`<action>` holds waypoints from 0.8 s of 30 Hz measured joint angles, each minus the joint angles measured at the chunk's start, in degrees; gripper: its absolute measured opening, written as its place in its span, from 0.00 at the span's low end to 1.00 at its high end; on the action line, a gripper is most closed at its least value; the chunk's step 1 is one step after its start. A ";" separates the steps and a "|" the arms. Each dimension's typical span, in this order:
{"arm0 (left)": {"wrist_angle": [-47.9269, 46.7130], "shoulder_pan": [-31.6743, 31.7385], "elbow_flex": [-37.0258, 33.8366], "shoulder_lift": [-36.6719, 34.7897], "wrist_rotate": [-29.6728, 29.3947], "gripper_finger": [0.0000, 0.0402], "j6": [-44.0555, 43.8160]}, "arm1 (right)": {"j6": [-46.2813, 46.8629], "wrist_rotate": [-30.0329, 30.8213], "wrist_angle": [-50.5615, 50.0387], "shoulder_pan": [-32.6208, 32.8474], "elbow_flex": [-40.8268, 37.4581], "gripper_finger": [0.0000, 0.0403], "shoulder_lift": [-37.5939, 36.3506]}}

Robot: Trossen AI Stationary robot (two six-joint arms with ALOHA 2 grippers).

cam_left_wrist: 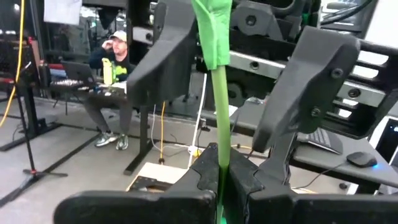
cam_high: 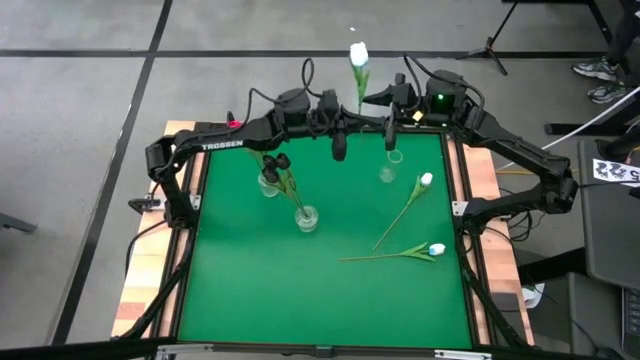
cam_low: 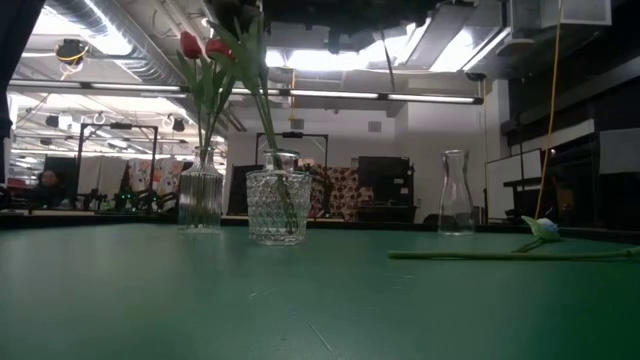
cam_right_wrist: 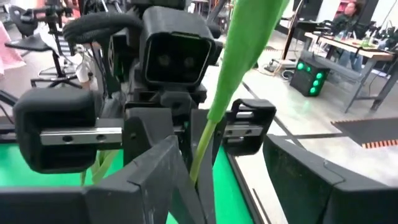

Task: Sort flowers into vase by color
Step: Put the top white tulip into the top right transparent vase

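- Handing over a white tulip (cam_high: 359,55) at the far edge of the worktop (cam_high: 320,290): left hand (cam_high: 340,140) is clamped on its green stem (cam_left_wrist: 219,112), head held upright above the far edge.
- Right hand (cam_high: 392,128) sits just beside the left one, fingers apart, either side of the same stem in its wrist view; not gripping.
- Empty clear carafe (cam_high: 388,170) stands near the right hand, probably the white flowers' target.
- Ribbed vase (cam_low: 201,195) already holds red tulips (cam_low: 203,47); cut-glass tumbler (cam_low: 278,205) holds stems too, their heads unclear.
- Two more white tulips lie flat on the worktop: one (cam_high: 426,180) right of the carafe, one (cam_high: 436,249) nearer the front.
- To do it well: right hand should close low on the stem, centred between the pads, before the left lets go; keep the stem vertical so the leaf does not snag.
- Then lower the stem end straight into the narrow carafe neck; risk is tipping the carafe or bending the stem.
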 joint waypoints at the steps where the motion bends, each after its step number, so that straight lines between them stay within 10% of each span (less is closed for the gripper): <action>1: -0.01 -0.01 0.20 0.00 -0.01 0.00 0.06 | 0.30 0.19 0.08 -0.02 0.00 0.58 -0.04; 9: -1.46 -0.08 0.36 -0.02 -0.25 0.00 0.09 | 0.72 0.47 0.05 -0.39 -0.02 0.53 0.78; 19: -3.39 -0.55 0.34 -0.02 -0.84 0.00 0.26 | 0.15 -4.18 0.58 -0.31 -0.02 0.07 3.24; 24: -3.64 -0.62 0.34 -0.02 -1.43 0.00 0.06 | -0.11 -4.52 0.55 -0.30 -0.02 0.04 3.28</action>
